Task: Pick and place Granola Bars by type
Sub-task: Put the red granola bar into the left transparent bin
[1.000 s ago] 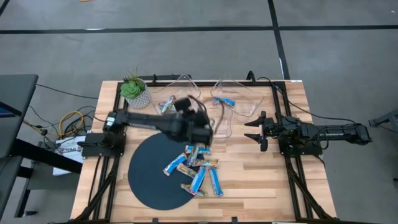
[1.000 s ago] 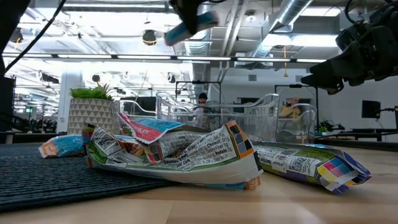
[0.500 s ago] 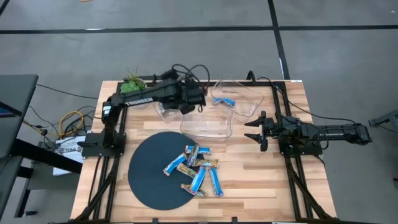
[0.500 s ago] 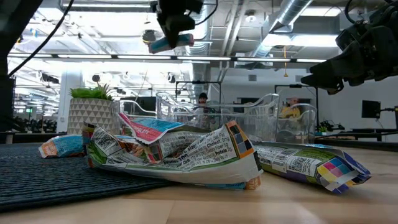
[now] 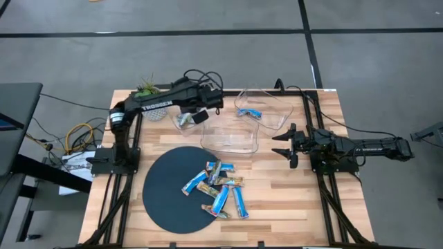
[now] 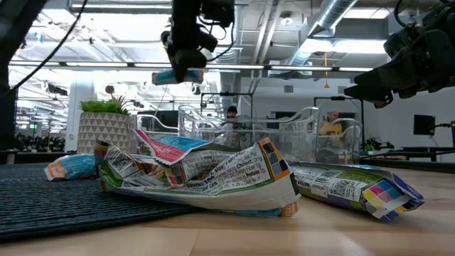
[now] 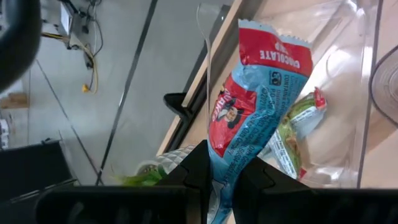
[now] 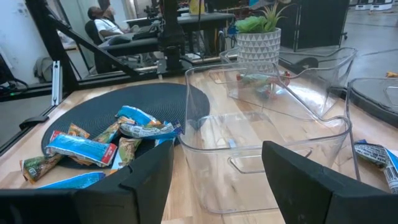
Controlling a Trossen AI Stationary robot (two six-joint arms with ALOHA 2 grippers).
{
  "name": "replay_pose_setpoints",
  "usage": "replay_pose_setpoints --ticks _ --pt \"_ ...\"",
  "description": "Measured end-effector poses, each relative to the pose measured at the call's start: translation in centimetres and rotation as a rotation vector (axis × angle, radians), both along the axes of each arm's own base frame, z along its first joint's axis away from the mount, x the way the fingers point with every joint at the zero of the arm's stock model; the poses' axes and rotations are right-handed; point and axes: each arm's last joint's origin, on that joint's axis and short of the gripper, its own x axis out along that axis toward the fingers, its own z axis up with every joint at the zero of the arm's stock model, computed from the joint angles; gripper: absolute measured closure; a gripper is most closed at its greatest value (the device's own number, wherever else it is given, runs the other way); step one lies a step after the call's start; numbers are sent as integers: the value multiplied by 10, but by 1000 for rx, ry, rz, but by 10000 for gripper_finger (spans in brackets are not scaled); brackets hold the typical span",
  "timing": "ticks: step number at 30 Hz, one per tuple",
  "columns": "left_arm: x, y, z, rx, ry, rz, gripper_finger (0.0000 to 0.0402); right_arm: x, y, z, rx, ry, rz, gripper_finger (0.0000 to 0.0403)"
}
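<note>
My left gripper hangs over the far-left clear bin, shut on a blue and red granola bar. In the low view this bar shows high above the table. Another bar, with a green wrapper, lies in that bin. Several more granola bars lie heaped on the dark round mat. One blue bar lies in the far-right bin. My right gripper waits open at the right, touching nothing. My left gripper pinches the bar's blue end between its two fingers. The fingers slant down toward the table's left. The rest of the bar, with its red end, sticks out past the fingertips, lifted clear above the bin.
An empty clear bin stands in the middle between the mat and the two far bins. A potted plant stands at the far left corner, close to my left arm. Bare wood lies at the near right.
My left gripper, still shut on the bar, has swung from above the mat's far edge toward the table's far left, sinking a little, and now hangs over the far-left bin. The bar has travelled with it, clear of everything.
</note>
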Motion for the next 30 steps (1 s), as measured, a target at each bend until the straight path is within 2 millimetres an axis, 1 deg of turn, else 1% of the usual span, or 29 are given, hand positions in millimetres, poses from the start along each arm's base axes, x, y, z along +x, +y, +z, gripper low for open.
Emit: replay_pose_setpoints --ticks 7,11,17,22,26,30 --pt "-25 -2 -23 5 -91 -16 369 0 0 0 0 0 0 163" --pt "-37 -2 -44 -42 -145 -36 369 0 0 0 0 1 0 163" --pt "-45 -5 -70 -104 -257 -99 369 0 0 0 0 -1 0 163" --pt "-49 2 -86 -116 -294 -96 367 0 0 0 0 -1 0 163" --pt "-51 5 -91 -115 -301 -100 345 0 0 0 0 -1 0 163" --pt "-51 6 -91 -132 -316 -101 297 0 0 0 0 -1 0 163"
